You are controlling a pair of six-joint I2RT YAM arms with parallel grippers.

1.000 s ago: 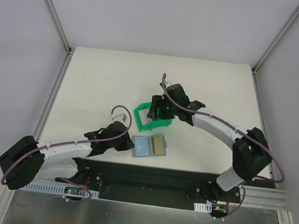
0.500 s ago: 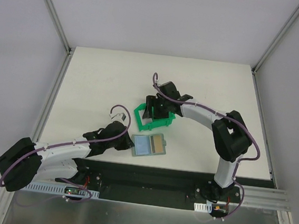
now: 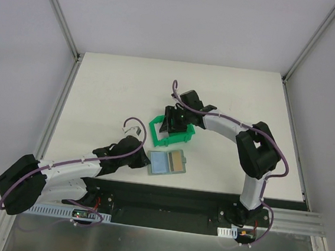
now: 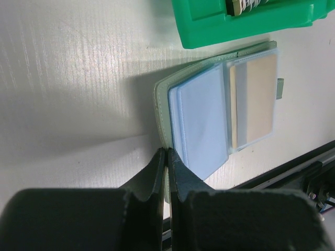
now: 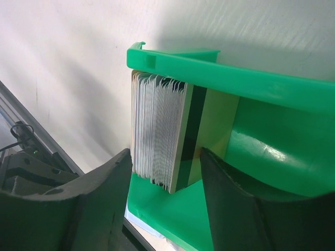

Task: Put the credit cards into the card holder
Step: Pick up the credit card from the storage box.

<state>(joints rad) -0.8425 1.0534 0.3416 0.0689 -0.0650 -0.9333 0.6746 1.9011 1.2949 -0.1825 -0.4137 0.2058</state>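
While the white table (image 3: 99, 95) carries everything, the two arms reach across it from its near edge. A bright green plastic bin (image 3: 155, 133) stands near the middle, and just in front of it lies the small grey-green two-leaf card holder (image 3: 167, 163), opened flat. In the left wrist view its left leaf shows a pale bluish card behind clear plastic (image 4: 201, 123), and its right leaf a tan-orange card (image 4: 260, 104).

Inside the bin a tight stack of thin whitish credit cards (image 5: 157, 130) stands on edge against one wall, the outermost card bearing a dark stripe. The right gripper (image 5: 166, 157) is lowered into the bin with its jaws apart, one finger on each side of the stack; whether they press on it cannot be told.

The left gripper (image 4: 166, 157) is closed tight, its fingertips pinching the holder's thin left edge between them.
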